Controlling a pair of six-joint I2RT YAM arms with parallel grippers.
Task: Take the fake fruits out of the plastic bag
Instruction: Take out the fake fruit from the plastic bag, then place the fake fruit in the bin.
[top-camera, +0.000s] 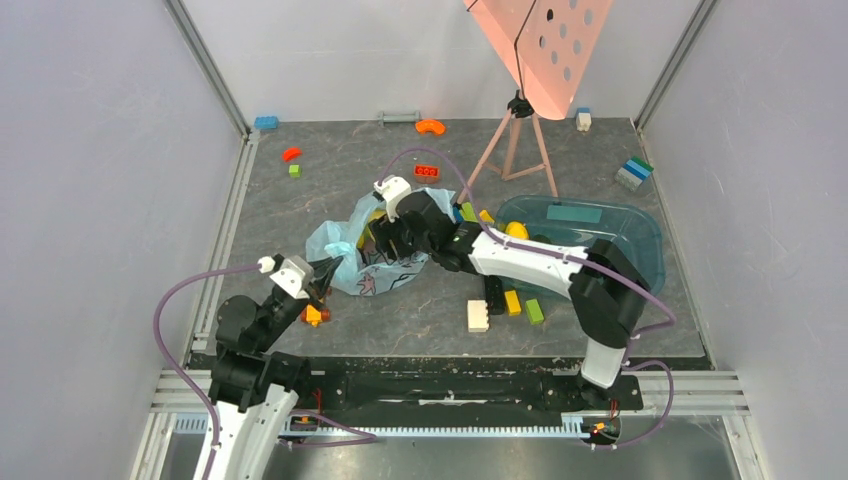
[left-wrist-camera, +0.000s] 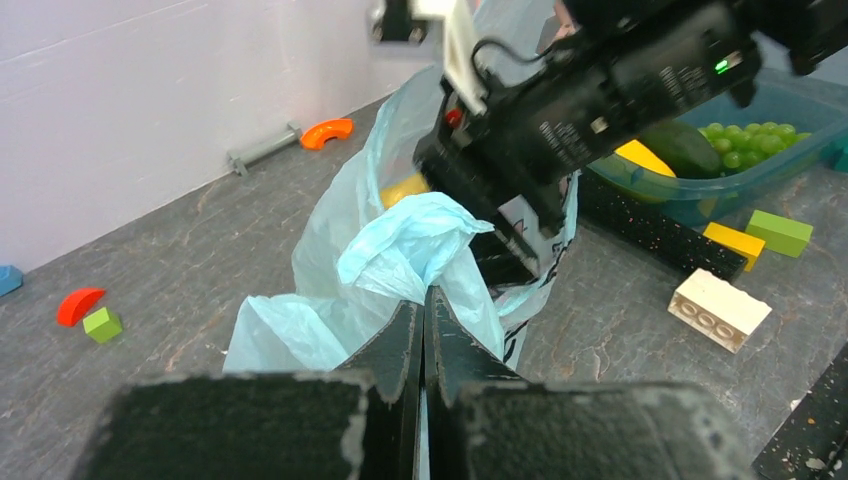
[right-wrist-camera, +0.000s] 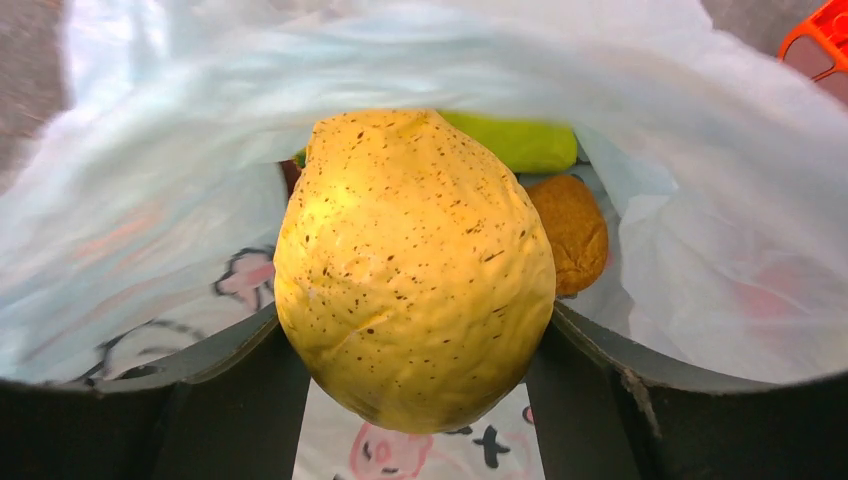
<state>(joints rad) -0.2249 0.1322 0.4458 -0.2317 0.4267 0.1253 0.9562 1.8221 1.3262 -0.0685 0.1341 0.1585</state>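
Pinching a fold of the light blue plastic bag (left-wrist-camera: 330, 250) at the bag's near-left edge, the left gripper (left-wrist-camera: 424, 300) has its fingers pressed fully together on the thin film, anchoring it to the table side. Just past that pinch, the right gripper (top-camera: 380, 240) reaches into the bag's open mouth from the right, and its two fingers sit against opposite flanks of a speckled yellow lemon (right-wrist-camera: 415, 265), clamped on it across the widest part. The lemon lies inside the bag, near the mouth. Deeper in the bag, behind the lemon, are a green fruit (right-wrist-camera: 515, 143) and a small orange fruit (right-wrist-camera: 572, 232), both partly hidden.

The lemon looks light, rigid and glossy, so it probably will not crush but could squirt out of a shallow hold; gripping across its broad middle, as here, seems safest. The bag is soft and crinkly and may cling to or drag along with the fruit, which makes the left-hand pinch useful. Beyond the bag on the right stands a teal tub (top-camera: 640, 235), with toy bricks (top-camera: 478, 315) between.
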